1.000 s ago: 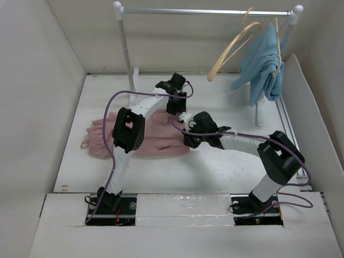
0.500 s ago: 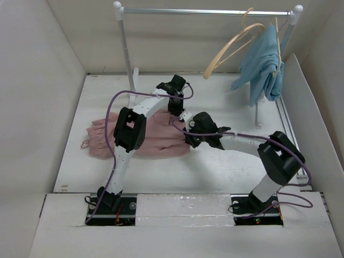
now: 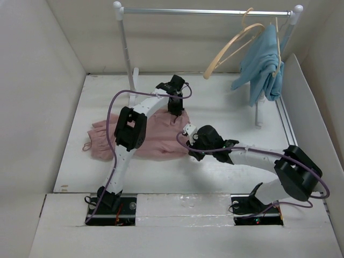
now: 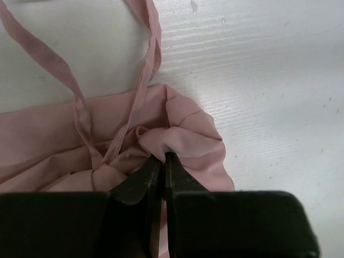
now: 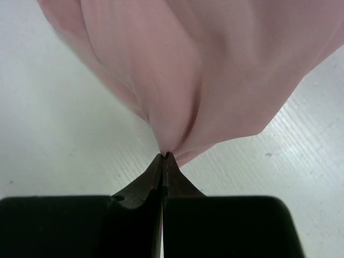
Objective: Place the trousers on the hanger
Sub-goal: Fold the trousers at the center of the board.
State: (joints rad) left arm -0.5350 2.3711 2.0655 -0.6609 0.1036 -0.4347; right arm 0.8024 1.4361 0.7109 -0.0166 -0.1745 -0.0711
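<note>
The dusty-pink trousers [image 3: 158,137] lie crumpled on the white table, cuffs toward the left. My left gripper [image 3: 175,111] is at their far right edge; in the left wrist view it [image 4: 163,156] is shut on a gathered fold of the trousers [image 4: 188,140] by the drawstring [image 4: 80,110]. At their near right edge my right gripper [image 3: 190,155] is shut on a pinch of the trousers [image 5: 215,70], its tips [image 5: 164,156] meeting on the cloth. The pale wooden hanger [image 3: 230,49] hangs tilted from the rail at the back right, apart from both grippers.
A clothes rail [image 3: 204,11] on white posts stands at the back. A light-blue garment [image 3: 263,62] on its own hanger hangs at its right end. White walls enclose the table [image 3: 226,102] on three sides.
My right arm has pulled toward the near edge, drawing the trousers' corner with it. Both grippers have shut on the cloth. The empty hanger has swung slightly left.
</note>
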